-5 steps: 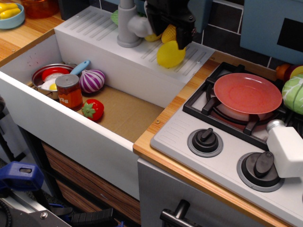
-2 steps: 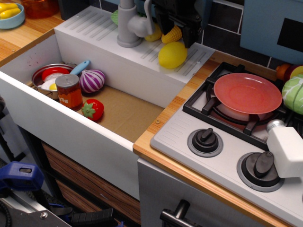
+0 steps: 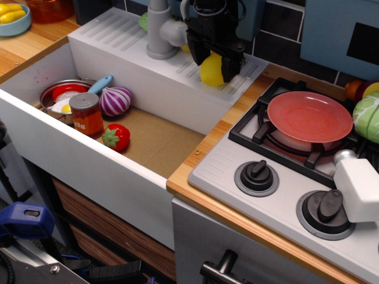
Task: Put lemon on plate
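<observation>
The lemon (image 3: 211,71) is bright yellow and lies on the white ribbed drainboard behind the sink, right of the faucet. My gripper (image 3: 213,63) has come down over it, black fingers spread to either side, jaws open around it; I cannot tell whether the pads touch it. The upper part of the lemon is hidden by the gripper. The round red-salmon plate (image 3: 310,116) sits empty on the back left stove burner, to the right of the lemon.
A grey faucet (image 3: 159,29) stands just left of the gripper. The sink holds a metal bowl (image 3: 59,94), a can (image 3: 86,114), a purple onion (image 3: 115,100) and a strawberry (image 3: 117,136). A cabbage (image 3: 368,117) and a white shaker (image 3: 358,184) stand at the stove's right.
The gripper came down from above the lemon, with its fingers straddling it. The lemon has stayed on the drainboard.
</observation>
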`<state>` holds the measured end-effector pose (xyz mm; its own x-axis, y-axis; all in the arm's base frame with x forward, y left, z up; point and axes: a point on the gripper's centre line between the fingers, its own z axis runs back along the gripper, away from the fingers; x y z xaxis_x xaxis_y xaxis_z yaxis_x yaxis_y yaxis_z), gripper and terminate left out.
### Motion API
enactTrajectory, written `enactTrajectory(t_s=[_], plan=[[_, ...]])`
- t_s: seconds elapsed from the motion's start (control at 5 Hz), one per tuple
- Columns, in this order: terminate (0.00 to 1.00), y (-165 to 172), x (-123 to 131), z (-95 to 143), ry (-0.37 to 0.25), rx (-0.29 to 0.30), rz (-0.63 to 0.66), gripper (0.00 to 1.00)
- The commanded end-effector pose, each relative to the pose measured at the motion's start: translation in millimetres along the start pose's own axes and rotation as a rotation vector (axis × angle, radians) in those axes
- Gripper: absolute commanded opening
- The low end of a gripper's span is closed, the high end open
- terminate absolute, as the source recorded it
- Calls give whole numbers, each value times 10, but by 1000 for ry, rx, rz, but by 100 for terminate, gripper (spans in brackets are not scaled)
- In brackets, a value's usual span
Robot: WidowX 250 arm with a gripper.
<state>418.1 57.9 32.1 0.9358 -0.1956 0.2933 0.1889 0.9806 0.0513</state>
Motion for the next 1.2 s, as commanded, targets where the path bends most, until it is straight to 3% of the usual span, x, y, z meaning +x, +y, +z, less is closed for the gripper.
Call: enactTrajectory(t_s=[0.0,0.2,0.4,0.6,0.8,1.0], plan=[[0,68,108,85,-65,-2,-15,100],[0,-20,128,176,-32,-6,27,0],[0,-257,94,526,14,13,78,0],[0,-588,79,868,55,-30,143,0],[0,-1075,20,966,36,44,228,0],[0,-1570,-20,903,34,-7,336,0]])
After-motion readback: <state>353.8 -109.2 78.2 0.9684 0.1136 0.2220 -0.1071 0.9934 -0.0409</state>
